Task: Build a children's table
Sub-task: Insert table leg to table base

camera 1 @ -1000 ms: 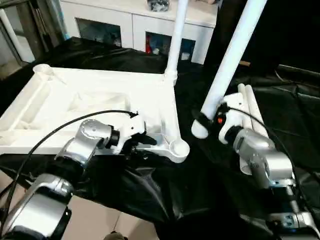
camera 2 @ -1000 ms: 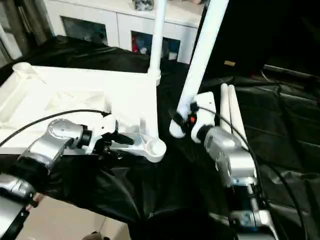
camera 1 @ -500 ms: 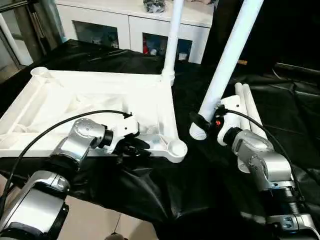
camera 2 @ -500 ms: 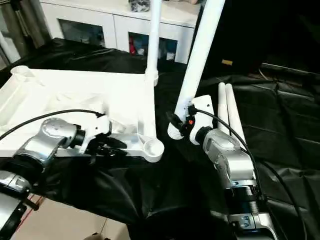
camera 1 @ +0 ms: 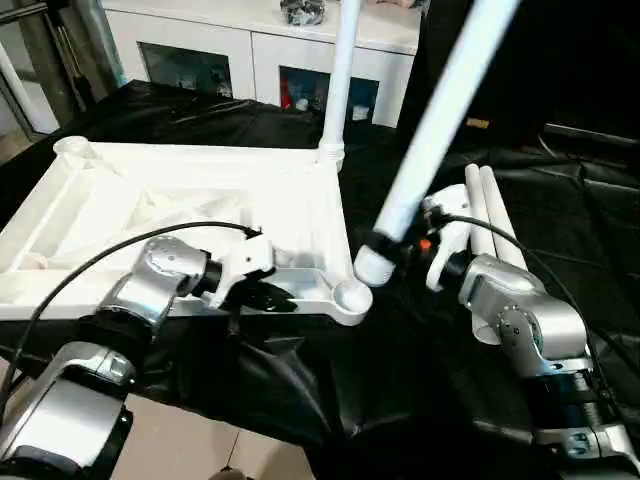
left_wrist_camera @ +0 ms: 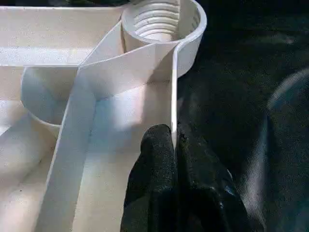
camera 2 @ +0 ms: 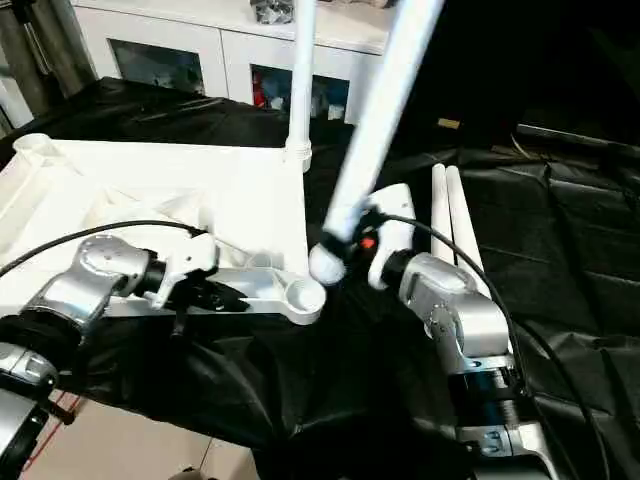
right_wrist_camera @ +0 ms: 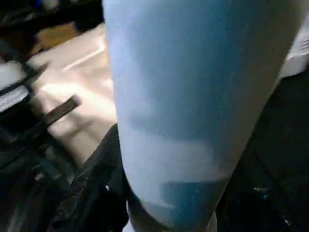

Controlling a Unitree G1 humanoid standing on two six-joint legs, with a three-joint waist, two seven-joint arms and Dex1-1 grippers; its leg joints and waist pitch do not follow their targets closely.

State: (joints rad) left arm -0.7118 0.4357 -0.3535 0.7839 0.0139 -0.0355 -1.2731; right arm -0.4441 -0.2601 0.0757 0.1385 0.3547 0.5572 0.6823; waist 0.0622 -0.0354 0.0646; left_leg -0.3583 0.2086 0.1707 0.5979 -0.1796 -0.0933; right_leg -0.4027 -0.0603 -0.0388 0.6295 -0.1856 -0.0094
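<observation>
White tube leg [camera 1: 430, 140] — steeply tilted, lower end toward corner socket [camera 1: 352, 295]

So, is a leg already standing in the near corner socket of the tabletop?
No, the near corner socket is empty; the right gripper holds its leg just beside it.

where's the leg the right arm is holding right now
In the left eye view the held leg slants up from the right end effector, its lower end just right of the tabletop's near corner socket.
</observation>
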